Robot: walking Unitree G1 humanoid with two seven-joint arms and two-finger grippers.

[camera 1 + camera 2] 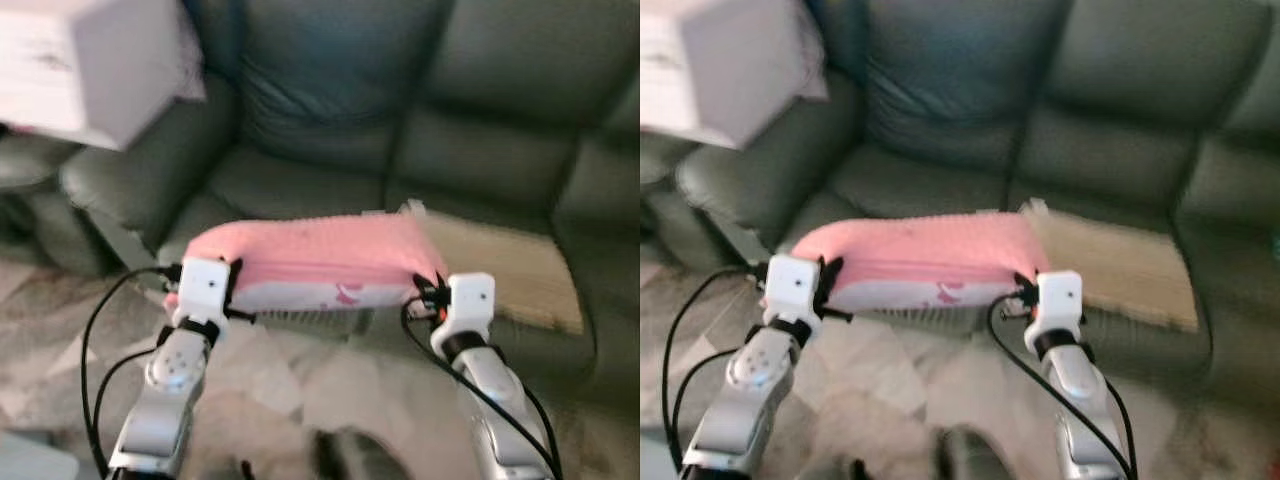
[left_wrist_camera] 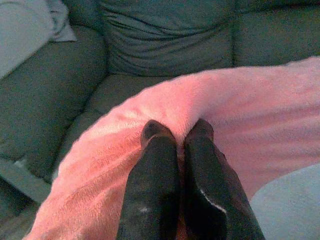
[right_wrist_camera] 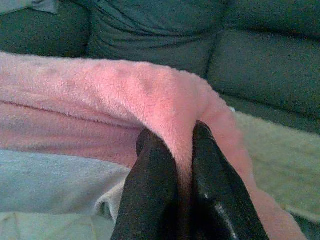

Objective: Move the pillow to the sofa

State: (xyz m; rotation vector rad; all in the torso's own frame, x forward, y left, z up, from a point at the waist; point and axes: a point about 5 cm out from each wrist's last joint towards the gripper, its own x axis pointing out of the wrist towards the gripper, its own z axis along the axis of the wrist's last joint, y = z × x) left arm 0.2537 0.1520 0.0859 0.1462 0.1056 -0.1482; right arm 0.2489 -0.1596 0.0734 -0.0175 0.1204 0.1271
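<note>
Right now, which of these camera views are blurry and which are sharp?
Both eye views are soft with motion blur, smearing the pink pillow and sofa. Both wrist views are sharper: the fleece pinched by the left claw and right claw shows texture, though dim.

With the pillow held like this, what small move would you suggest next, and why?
Probably carry it a little further forward before letting go. The left tool and right tool each pinch an end of the pink pillow, which hangs at the front edge of the dark green sofa, not yet resting on the seat.
</note>
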